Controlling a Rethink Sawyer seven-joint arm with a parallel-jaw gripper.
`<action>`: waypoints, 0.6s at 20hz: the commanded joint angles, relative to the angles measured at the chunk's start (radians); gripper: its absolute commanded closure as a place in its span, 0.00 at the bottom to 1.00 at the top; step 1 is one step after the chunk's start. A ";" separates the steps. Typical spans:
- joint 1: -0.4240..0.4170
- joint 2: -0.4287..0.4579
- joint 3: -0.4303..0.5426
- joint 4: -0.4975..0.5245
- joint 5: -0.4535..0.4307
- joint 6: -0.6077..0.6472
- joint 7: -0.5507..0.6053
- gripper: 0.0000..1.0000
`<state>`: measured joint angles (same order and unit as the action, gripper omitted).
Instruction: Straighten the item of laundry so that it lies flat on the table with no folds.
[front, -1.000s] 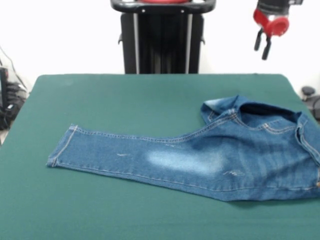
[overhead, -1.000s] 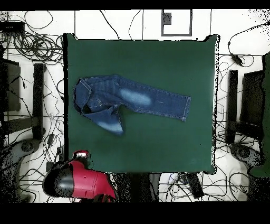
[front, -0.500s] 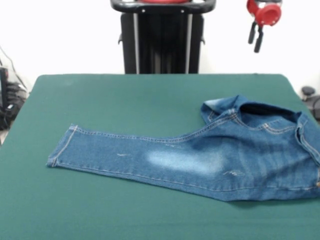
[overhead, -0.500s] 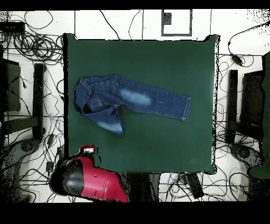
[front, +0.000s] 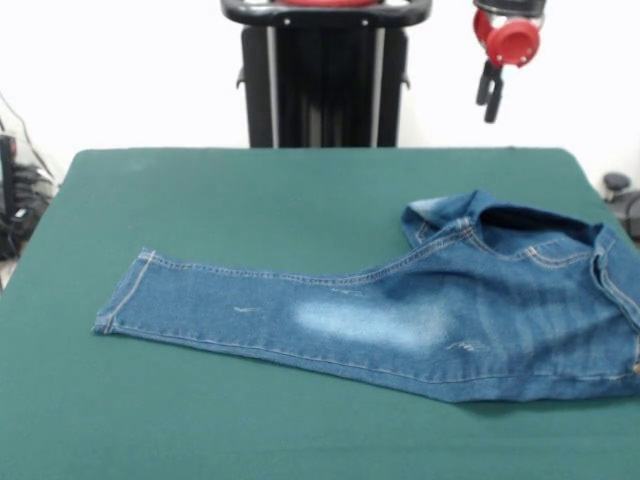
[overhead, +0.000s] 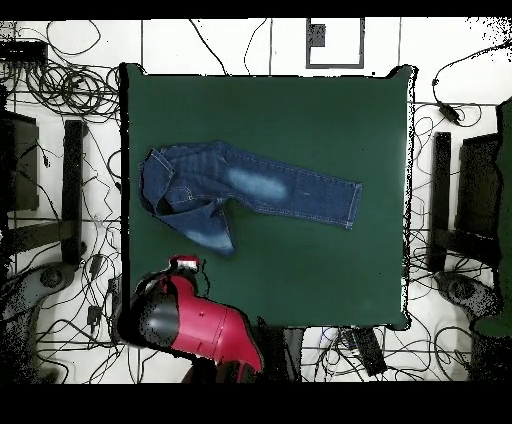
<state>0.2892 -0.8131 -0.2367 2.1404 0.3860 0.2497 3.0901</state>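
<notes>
Dark green table (front: 250, 190) — jeans (front: 420, 310) lying on it, one leg straight, the other folded over the waist.

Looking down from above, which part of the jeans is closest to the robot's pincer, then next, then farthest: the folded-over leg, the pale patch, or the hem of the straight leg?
From the pincer, at the table's bottom-left edge:
1. Folded-over leg, just above it.
2. Pale patch, farther up, near the jeans' middle.
3. Hem of the straight leg, far right.
</notes>
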 joint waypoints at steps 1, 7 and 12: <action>-0.012 0.091 0.024 -0.108 -0.038 0.128 0.016 0.00; -0.028 0.130 0.038 -0.145 -0.036 0.110 0.009 0.00; -0.023 0.128 0.012 -0.190 -0.048 0.175 0.010 0.00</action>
<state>0.2671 -0.7509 -0.2502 2.0467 0.3795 0.2651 3.0901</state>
